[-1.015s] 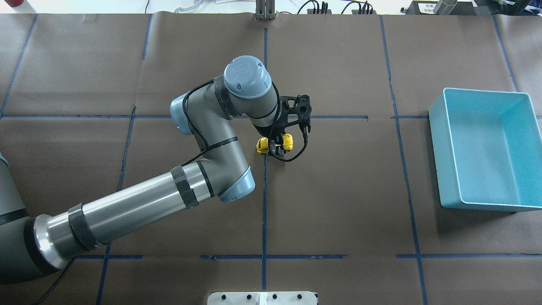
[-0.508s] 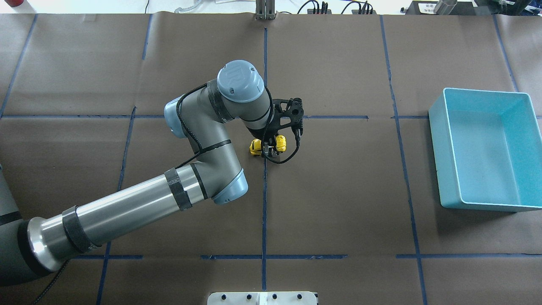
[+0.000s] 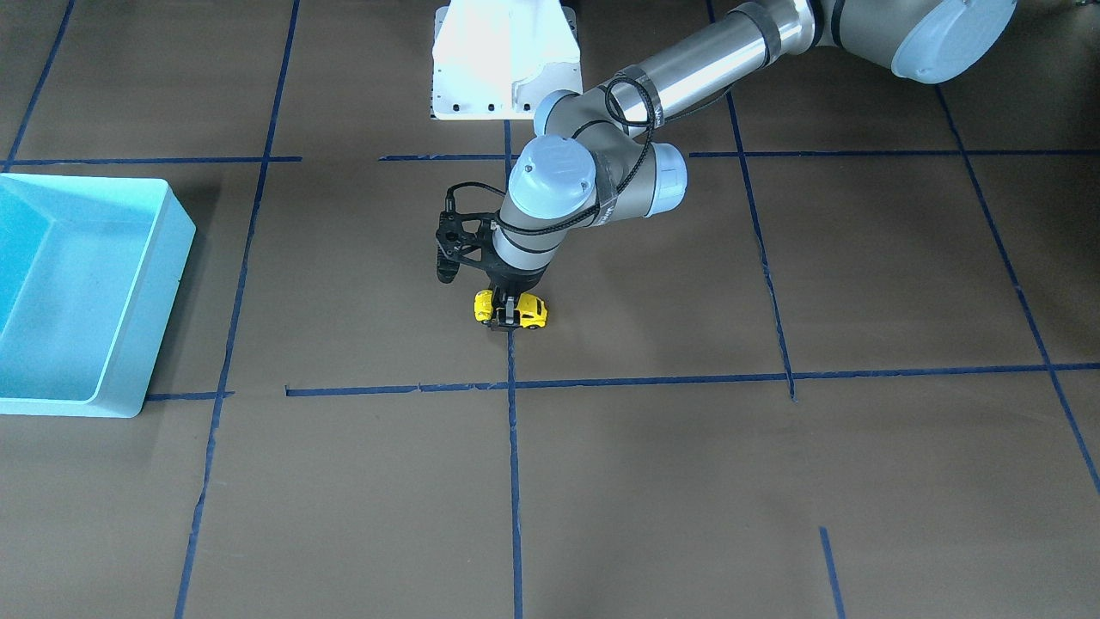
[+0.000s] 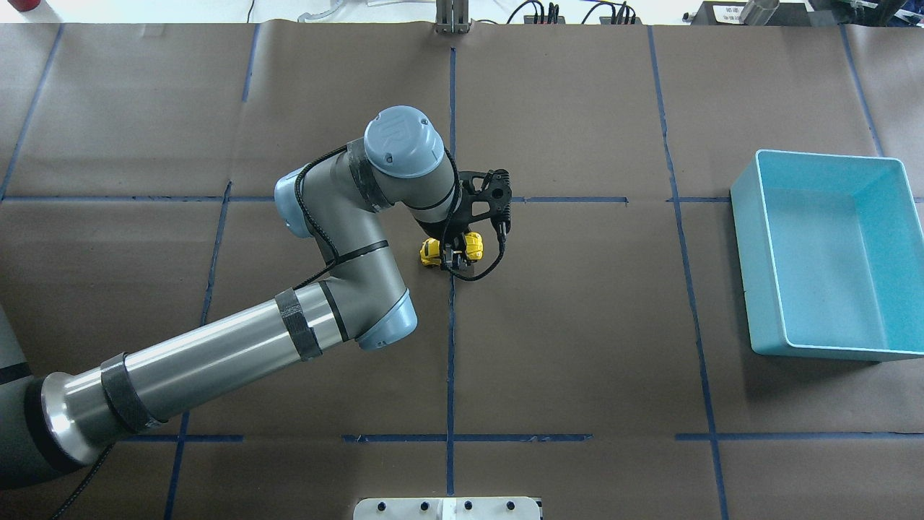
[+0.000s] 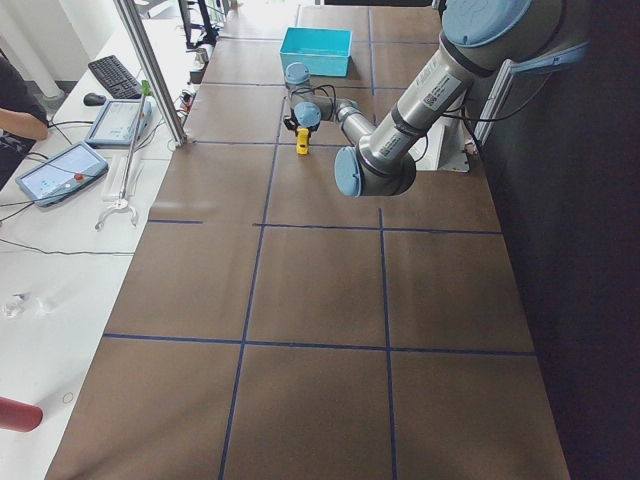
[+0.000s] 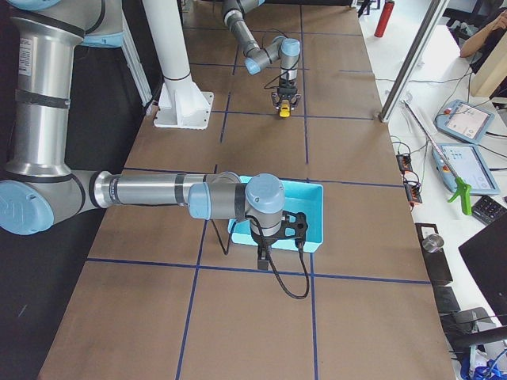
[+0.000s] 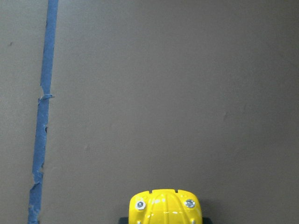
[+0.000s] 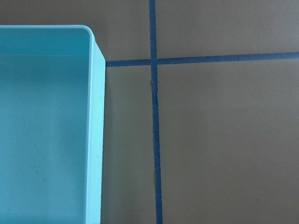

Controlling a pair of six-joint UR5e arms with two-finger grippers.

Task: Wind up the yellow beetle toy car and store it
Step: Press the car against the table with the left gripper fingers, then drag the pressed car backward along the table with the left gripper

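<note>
The left gripper's [image 4: 453, 254] fingers are shut across the middle of the car [image 4: 431, 251], one on each flank, and yellow shows past them at both ends. The car sits upright near the table's [image 4: 577, 325] centre, at table level as far as can be seen, across the long blue tape line [image 4: 451, 332]. Whether its wheels bear on the surface cannot be confirmed. The left wrist view shows only one rounded end of the car [image 7: 164, 206], with bare table beyond it. The right gripper [image 6: 264, 257] hangs by the near edge of the bin [image 4: 747, 274] at the table's right end. It appears only in the side view, so the state of its fingers cannot be told. Progress, as judged: the car is gripped and the winding stage is in hand or about to begin. How much spring tension has been gained cannot be read. Storage is outstanding, since the bin holds nothing visible and lies well apart from the car. Condition of the car: bright yellow, glossy and rounded, with two small silver lamps on the visible end and dark wheels at the corners. No damage noted.
</note>
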